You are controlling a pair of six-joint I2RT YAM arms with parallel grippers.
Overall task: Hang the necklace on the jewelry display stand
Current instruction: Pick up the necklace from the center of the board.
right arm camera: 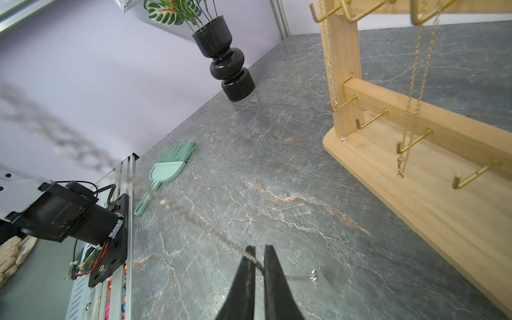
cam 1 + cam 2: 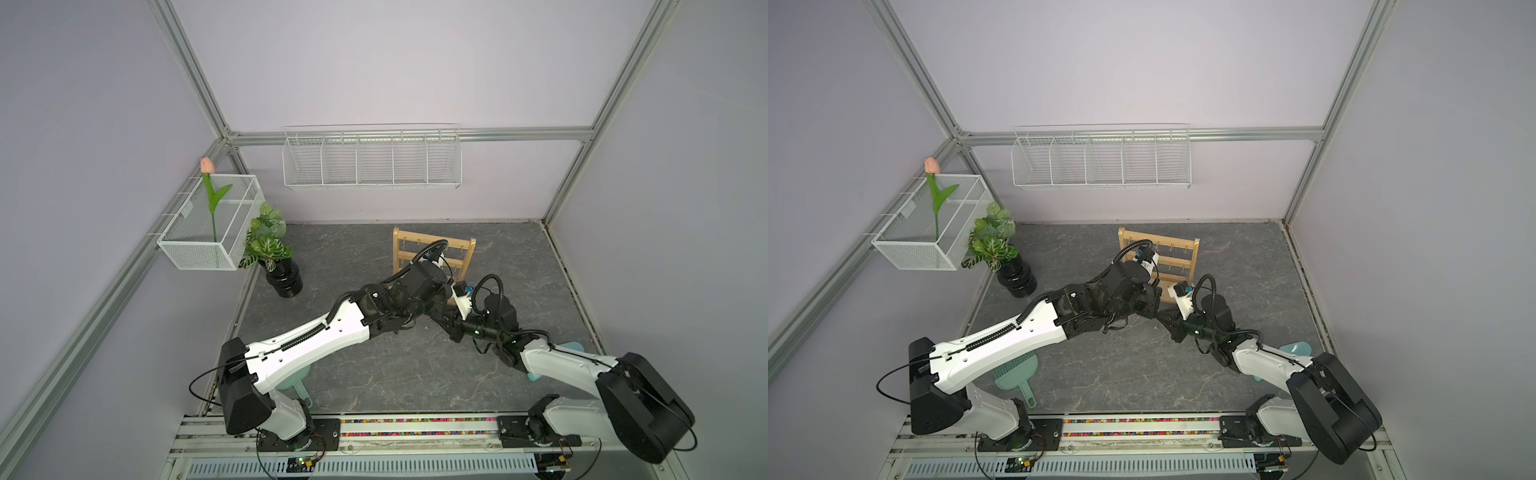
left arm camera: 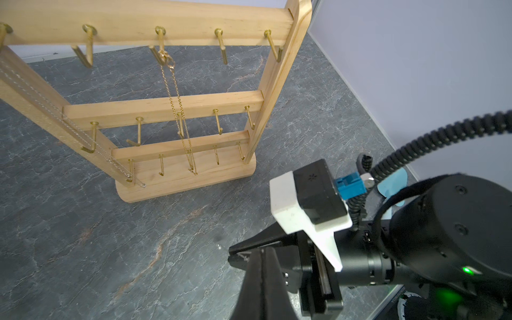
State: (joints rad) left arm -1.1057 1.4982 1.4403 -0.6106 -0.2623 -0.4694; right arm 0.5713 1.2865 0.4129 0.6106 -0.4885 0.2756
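Right tool (image 1: 259,250): two black fingers clamped on a silver chain necklace (image 1: 194,219), which passes between the tips. A short length ending in the clasp lies just past them, low over the grey marbled counter (image 1: 277,177). The rest of the chain runs out of focus towards the lens.

Left tool (image 3: 261,250): fingers together, overlapping the right tool (image 3: 235,254) in the left wrist view. Whether they also pinch the chain cannot be told.

Light wooden jewelry display stand (image 3: 221,102): two posts, three cross rails of small gold hooks, oblong base. In both top views the stand (image 2: 415,237) (image 2: 1179,257) is upright towards the rear middle of the counter, just beyond the two tools and apart from them.

A gold chain necklace (image 3: 167,59) hangs from the middle hook of the top rail down to the base. A second silver chain (image 3: 83,133) hangs along one post.

Glossy black vase of green patterned leaves (image 1: 232,69): at the rear left of the counter. Mint-green hand brush (image 1: 169,169): lying flat near its front left edge.
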